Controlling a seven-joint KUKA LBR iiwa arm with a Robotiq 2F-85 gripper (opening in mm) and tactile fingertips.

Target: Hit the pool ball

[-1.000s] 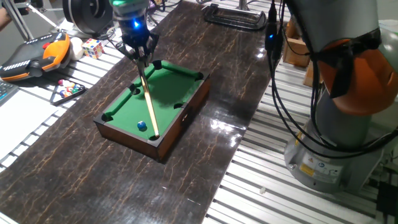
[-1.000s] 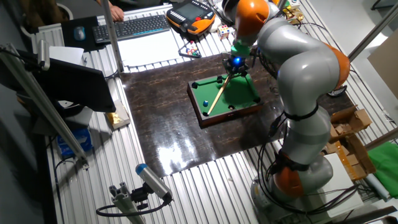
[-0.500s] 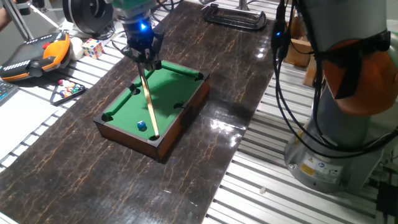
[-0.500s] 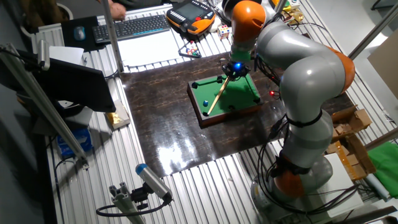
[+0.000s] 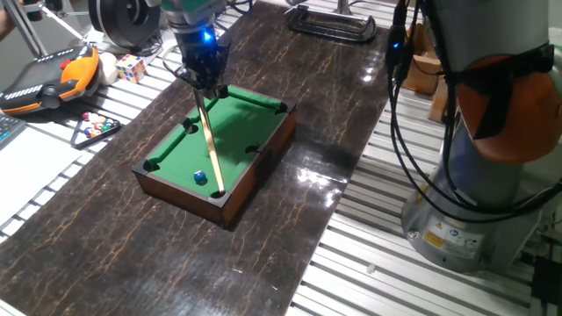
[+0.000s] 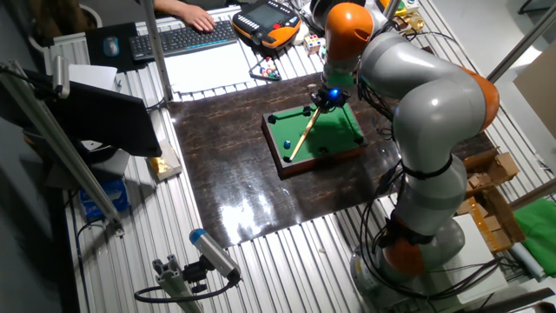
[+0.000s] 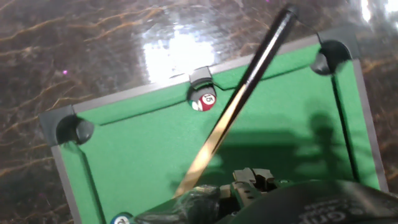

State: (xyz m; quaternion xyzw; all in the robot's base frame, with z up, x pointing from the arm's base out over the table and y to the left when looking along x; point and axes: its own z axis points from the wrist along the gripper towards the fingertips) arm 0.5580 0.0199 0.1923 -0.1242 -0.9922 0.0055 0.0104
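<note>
The miniature green pool table [image 5: 237, 118] stands on the dark marbled board. The tiny blue pool ball [image 5: 200, 177] lies on the felt near the table's near end; it also shows in the other fixed view [image 6: 287, 144]. My gripper [image 5: 204, 81] hangs over the far end, shut on a wooden cue stick [image 5: 211, 145]. The cue slants down, and its lower end rests just right of the ball. In the hand view the cue [image 7: 242, 93] runs diagonally across the felt from my gripper [image 7: 208, 194], and the blue ball [image 7: 121, 219] peeks in at the bottom edge.
A maroon-striped ball [image 7: 203, 101] sits by a side pocket. Left of the board lie racked small balls with a black triangle [image 5: 95, 127], a puzzle cube [image 5: 132, 67] and an orange pendant [image 5: 53, 75]. A black clamp [image 5: 329, 22] lies at the far end. The robot base [image 5: 474, 202] stands on the right.
My gripper has shifted slightly to the right and away over the table's far end. The blue ball has not moved.
</note>
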